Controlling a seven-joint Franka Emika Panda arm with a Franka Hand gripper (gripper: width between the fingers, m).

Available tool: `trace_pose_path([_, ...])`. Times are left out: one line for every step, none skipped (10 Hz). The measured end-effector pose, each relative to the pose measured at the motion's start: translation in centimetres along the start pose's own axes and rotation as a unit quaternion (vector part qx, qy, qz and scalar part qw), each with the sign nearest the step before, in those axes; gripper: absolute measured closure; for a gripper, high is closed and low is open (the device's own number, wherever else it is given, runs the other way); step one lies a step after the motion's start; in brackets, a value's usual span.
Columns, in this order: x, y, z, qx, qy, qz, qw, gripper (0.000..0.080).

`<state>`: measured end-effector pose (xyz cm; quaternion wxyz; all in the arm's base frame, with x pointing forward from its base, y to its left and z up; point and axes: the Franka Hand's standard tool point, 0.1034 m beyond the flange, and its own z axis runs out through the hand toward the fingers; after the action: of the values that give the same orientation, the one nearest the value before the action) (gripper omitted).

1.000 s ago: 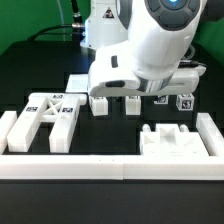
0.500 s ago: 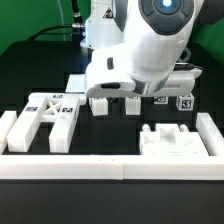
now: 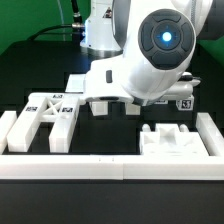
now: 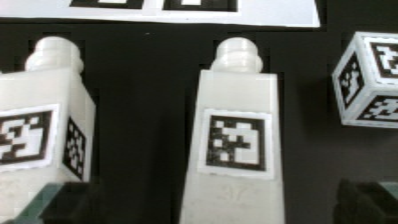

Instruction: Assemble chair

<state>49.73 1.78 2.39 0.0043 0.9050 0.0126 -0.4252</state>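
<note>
Two white pegged chair legs lie side by side in the wrist view, one [image 4: 237,110] in the middle and one [image 4: 45,110] beside it, each with a square tag. My gripper [image 4: 210,205] is open, with its dark fingertips [image 4: 54,200] standing apart on either side of the middle leg and not touching it. A tagged white block [image 4: 374,80] lies next to the legs. In the exterior view the legs [image 3: 98,108] show under my arm, the X-braced frame [image 3: 50,115] lies at the left and a blocky white panel [image 3: 172,140] at the right.
The long low white border rail [image 3: 110,165] runs along the front and up both sides. The marker board [image 3: 80,85] lies behind the legs and also shows in the wrist view [image 4: 178,8]. My bulky arm hides much of the middle of the table.
My arm has tilted a little, with the gripper staying almost in place. The chair parts have not moved.
</note>
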Motion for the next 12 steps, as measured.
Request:
trace_pose_path([0.3,-0.3,0.5,-0.001,-0.001,0.0,1.0,0.015])
trace_pose_path([0.6,-0.5,1.0,-0.003,0.0,-0.001,1.0,0.015])
trace_pose_path([0.6,-0.5,1.4,-0.003,-0.002,0.0,1.0,0.015])
trace_pose_path([0.7,-0.4,1.7,-0.003,-0.001,0.0,1.0,0.0173])
trace_pose_path([0.8,-0.4,1.8,-0.003,-0.001,0.0,1.0,0.0173])
trace_pose_path([0.8,-0.4,1.7,-0.003,-0.001,0.0,1.0,0.0343])
trace_pose_path([0.8,-0.4,1.7,-0.003,-0.001,-0.001,1.0,0.051])
trace_pose_path([0.8,-0.3,1.7,-0.003,0.0,0.0,1.0,0.051])
trace_pose_path([0.8,-0.3,1.7,-0.003,0.0,0.0,1.0,0.051])
trace_pose_path([0.8,-0.3,1.7,-0.003,0.0,0.0,1.0,0.051])
trace_pose_path([0.8,-0.3,1.7,-0.003,0.0,0.0,1.0,0.051])
trace_pose_path([0.7,-0.3,1.5,-0.003,0.0,-0.001,1.0,0.051])
